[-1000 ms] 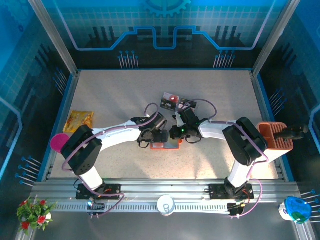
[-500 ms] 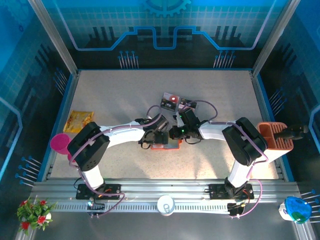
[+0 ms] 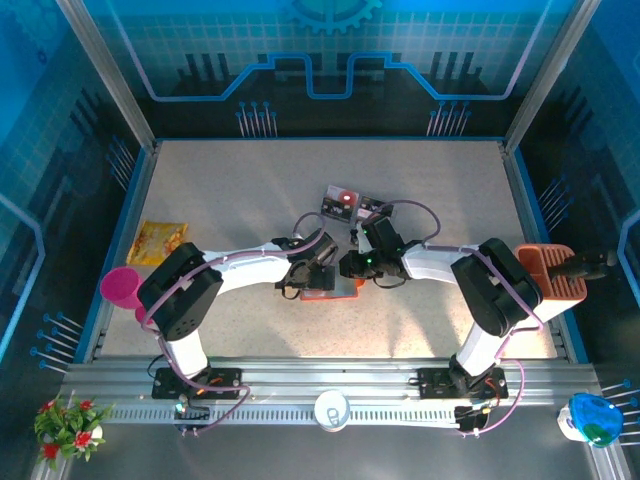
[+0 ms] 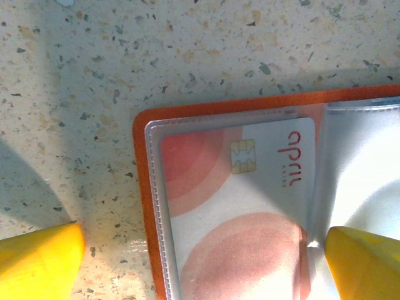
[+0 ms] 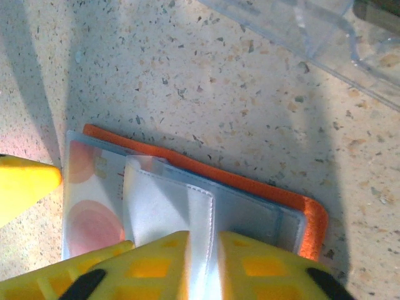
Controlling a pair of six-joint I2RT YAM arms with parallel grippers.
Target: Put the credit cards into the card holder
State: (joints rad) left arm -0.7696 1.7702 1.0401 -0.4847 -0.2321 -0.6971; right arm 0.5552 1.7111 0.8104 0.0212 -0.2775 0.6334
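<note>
The orange-red card holder (image 3: pixel 322 293) lies open on the table between both grippers. A white card with red circles and a chip (image 4: pixel 250 187) sits in its left clear pocket. My left gripper (image 4: pixel 200 269) is open, one yellow fingertip (image 4: pixel 37 262) on the table left of the holder and the other on the fold. My right gripper (image 5: pixel 203 262) is loosening its hold on a clear inner sleeve (image 5: pixel 169 200) of the card holder (image 5: pixel 250 181), lifting it. Two dark credit cards (image 3: pixel 343 199) with red patches lie on the table behind the grippers. From above, the left gripper (image 3: pixel 318 268) and right gripper (image 3: pixel 349 268) nearly meet.
A clear plastic case (image 5: pixel 300 31) lies just beyond the holder. A yellow snack packet (image 3: pixel 160 240) and a pink cup (image 3: pixel 120 285) sit at the left edge. An orange ribbed container (image 3: pixel 548 272) stands at the right edge.
The left arm has come down a little, closer over the holder. The right arm's elbow has shifted slightly right; its grip on the sleeve is loosening.
</note>
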